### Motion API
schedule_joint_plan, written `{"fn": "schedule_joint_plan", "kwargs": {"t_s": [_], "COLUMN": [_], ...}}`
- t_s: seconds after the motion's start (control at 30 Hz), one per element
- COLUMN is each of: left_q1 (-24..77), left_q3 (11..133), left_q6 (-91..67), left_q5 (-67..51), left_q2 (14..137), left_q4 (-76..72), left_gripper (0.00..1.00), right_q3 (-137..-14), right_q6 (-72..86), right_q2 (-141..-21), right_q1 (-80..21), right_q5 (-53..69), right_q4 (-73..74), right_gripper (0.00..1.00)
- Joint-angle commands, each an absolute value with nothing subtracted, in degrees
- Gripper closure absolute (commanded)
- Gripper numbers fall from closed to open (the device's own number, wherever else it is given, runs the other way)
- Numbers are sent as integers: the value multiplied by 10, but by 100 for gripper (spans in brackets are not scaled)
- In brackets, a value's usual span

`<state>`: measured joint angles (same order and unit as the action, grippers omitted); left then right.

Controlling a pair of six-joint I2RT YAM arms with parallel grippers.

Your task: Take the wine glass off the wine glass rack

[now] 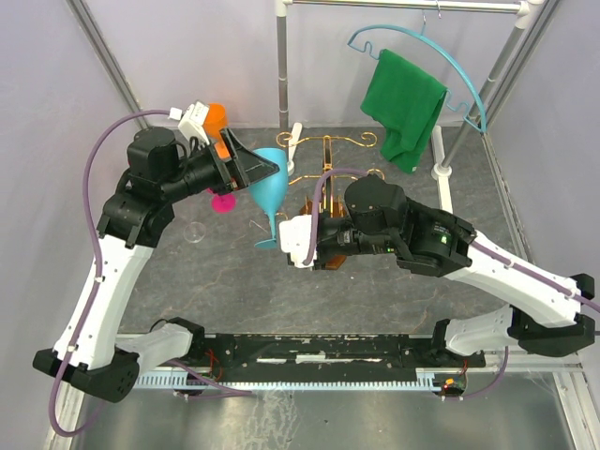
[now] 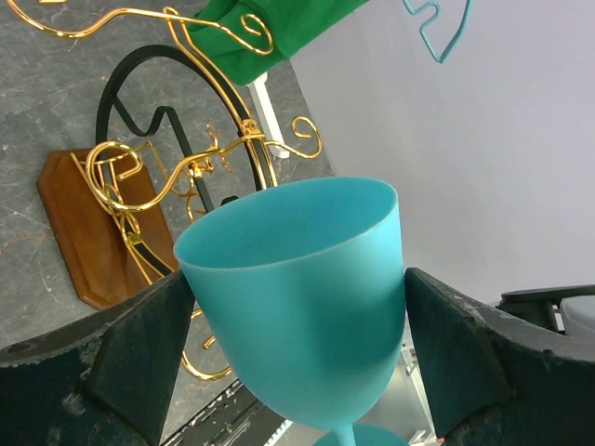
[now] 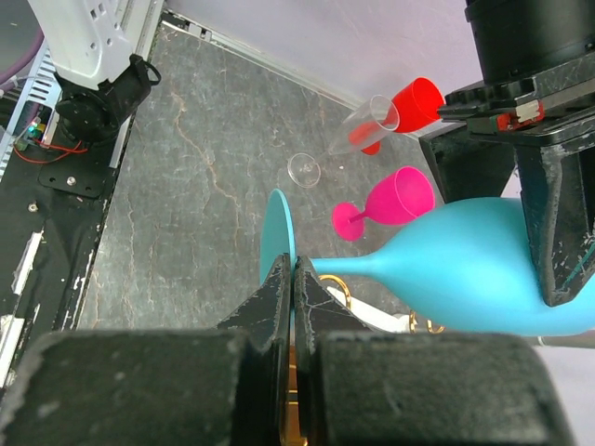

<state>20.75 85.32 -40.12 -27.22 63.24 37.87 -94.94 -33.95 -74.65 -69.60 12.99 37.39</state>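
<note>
Overhead view: the left gripper (image 1: 258, 173) grasps the bowl of the turquoise wine glass (image 1: 270, 192), one dark finger lying across the bowl's upper side. The glass hangs over the grey table (image 1: 187, 291) with its foot toward the arm bases, just left of the wine glass rack (image 1: 328, 155) and apart from its gold wire arms. The right gripper (image 1: 279, 242) reaches in at the foot of the glass. A pink glass (image 1: 223, 202), an orange glass (image 1: 216, 117) and a clear glass (image 1: 194, 232) sit on the left side of the table. A green cloth (image 1: 403, 103) hangs from a turquoise hanger (image 1: 469, 89) at the back. Left wrist view: both fingers (image 2: 139, 362) press against opposite sides of the bowl, which is spread wide between them. Behind it stands the rack, wooden base and curled arms partly in sight, none touching the glass. Right wrist view: the right fingers (image 3: 270, 307) are clenched on the thin foot of the glass. The glass lies nearly level in the air, with the pink, orange and clear glasses on the table beyond.
</note>
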Motion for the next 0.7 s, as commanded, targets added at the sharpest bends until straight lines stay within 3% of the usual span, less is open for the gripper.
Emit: {"fn": "schedule_joint_plan", "kwargs": {"t_s": [0.0, 0.67], "left_q1": [209, 209], "left_q3": [850, 821], "left_q6": [-406, -426], "left_q5": [-313, -372], "left_q2": [628, 635], "left_q4": [337, 307], "left_gripper": [2, 1], "right_q3": [-975, -988], "right_q6": [-347, -337], "right_q2": [-745, -751], "right_q1": [-701, -702], "right_q5": [142, 172], "right_q4": [348, 348], "right_gripper": [98, 98]}}
